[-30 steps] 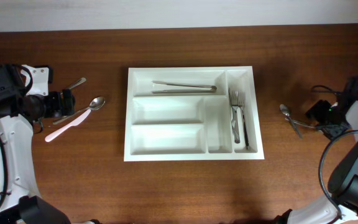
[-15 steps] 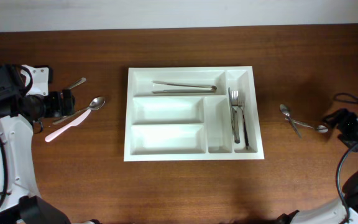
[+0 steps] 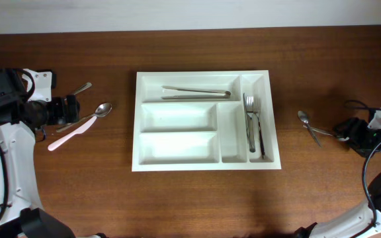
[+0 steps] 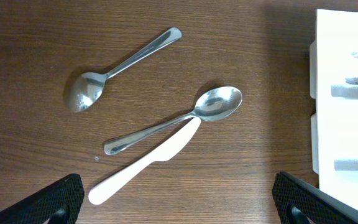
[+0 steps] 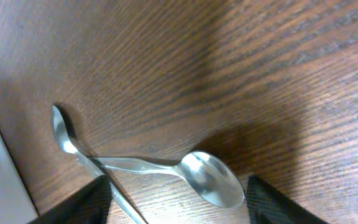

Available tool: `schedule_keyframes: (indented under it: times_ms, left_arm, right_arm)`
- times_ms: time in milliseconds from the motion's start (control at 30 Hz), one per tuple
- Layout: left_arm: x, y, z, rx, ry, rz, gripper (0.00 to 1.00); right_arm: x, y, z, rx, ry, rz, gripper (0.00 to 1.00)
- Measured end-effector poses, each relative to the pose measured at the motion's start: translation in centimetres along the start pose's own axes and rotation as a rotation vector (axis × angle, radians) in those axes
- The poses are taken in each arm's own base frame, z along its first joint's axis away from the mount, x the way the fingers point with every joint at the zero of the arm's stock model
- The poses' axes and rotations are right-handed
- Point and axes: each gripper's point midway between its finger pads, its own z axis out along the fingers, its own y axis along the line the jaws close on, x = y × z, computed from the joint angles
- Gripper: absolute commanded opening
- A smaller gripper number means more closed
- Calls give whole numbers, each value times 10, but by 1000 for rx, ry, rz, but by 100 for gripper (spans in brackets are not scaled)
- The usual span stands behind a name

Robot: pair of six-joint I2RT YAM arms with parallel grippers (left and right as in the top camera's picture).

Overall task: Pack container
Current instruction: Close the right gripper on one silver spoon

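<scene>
White container [image 3: 137, 119] cropped in wrist views; left tool [image 4: 179, 208] apart; right tool [image 5: 176, 202] apart, spoon [image 5: 210, 180] between.

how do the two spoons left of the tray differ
Pose: in the left wrist view the upper spoon has its bowl at the lower left, handle running up to the right; the lower spoon is turned the other way, bowl at the upper right.
Neighbours: the upper spoon lies alone; the lower spoon lies alongside the pale plastic knife, near its tip.
Both are shiny metal, lying flat, hollow side up.
</scene>
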Motion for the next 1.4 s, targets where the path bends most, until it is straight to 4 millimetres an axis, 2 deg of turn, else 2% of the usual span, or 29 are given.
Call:
schedule_keyframes:
  times_ms: [167, 433, 633, 1133, 1233, 1400]
  left_arm:
    - [0, 0, 0, 0, 0, 0, 99]
    - [0, 0, 0, 0, 0, 0, 99]
    - [0, 0, 0, 0, 0, 0, 99]
    - [0, 0, 0, 0, 0, 0, 99]
    - [0, 0, 0, 0, 0, 0, 99]
    - [0, 0, 0, 0, 0, 0, 99]
  right_arm:
    - [-1, 1, 3, -22, 4, 5, 56]
    - [-1, 0, 7, -34, 9, 9, 36]
    - [-1, -1, 8, -34, 11, 15, 33]
    - [-11, -2, 10, -38, -30, -7, 33]
    - [-12, -3, 10, -35, -32, -10, 25]
    - [-12, -5, 12, -29, -31, -9, 20]
